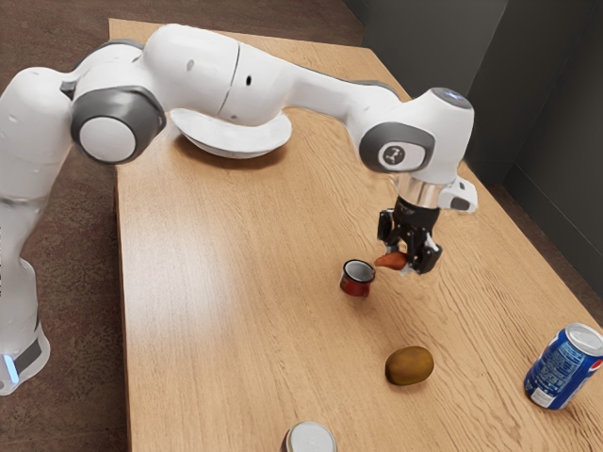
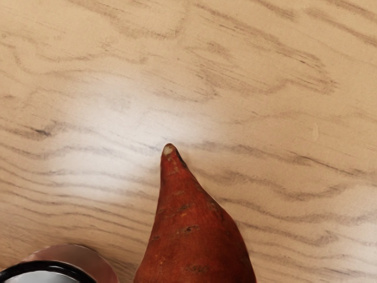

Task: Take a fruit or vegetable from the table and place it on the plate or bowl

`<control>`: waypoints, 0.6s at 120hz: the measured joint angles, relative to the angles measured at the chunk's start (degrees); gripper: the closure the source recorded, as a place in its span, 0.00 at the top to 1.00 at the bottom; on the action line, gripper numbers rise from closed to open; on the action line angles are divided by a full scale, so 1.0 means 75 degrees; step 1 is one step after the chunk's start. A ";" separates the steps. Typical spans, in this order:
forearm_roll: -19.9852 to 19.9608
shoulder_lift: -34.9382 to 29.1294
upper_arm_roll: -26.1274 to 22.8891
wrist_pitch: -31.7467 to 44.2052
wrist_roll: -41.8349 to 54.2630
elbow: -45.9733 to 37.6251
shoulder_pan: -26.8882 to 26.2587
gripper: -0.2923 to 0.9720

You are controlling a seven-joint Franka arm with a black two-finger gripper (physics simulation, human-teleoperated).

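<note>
An orange-red sweet potato (image 1: 389, 259) is between the fingers of my black gripper (image 1: 407, 258), which is shut on it near the middle of the table. In the wrist view the sweet potato (image 2: 191, 236) tapers to a pointed tip over the wood grain. Whether it is clear of the tabletop I cannot tell. A white plate (image 1: 231, 137) rests at the far end of the table, partly hidden behind my arm. A brown kiwi (image 1: 410, 365) lies on the table, nearer the front edge than my gripper.
A small red cup (image 1: 358, 278) stands just to the exterior view's left of my gripper, and its rim (image 2: 53, 268) is close beside the sweet potato. A blue soda can (image 1: 563, 365) leans at the right edge. A silver can top (image 1: 309, 438) sits at the front edge.
</note>
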 joint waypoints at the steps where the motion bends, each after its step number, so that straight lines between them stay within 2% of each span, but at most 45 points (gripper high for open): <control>1: 0.0000 -0.0022 -0.0001 -0.0019 0.0006 0.0023 0.0048 0.32; 21: -0.0011 -0.0198 -0.0011 -0.0321 0.0131 0.0157 0.1091 0.32; 45: -0.0002 -0.0551 0.0187 -0.0611 0.0292 0.0171 0.1950 0.32; 72: -0.0052 -0.0572 0.0172 -0.0748 0.0443 0.0170 0.2092 0.32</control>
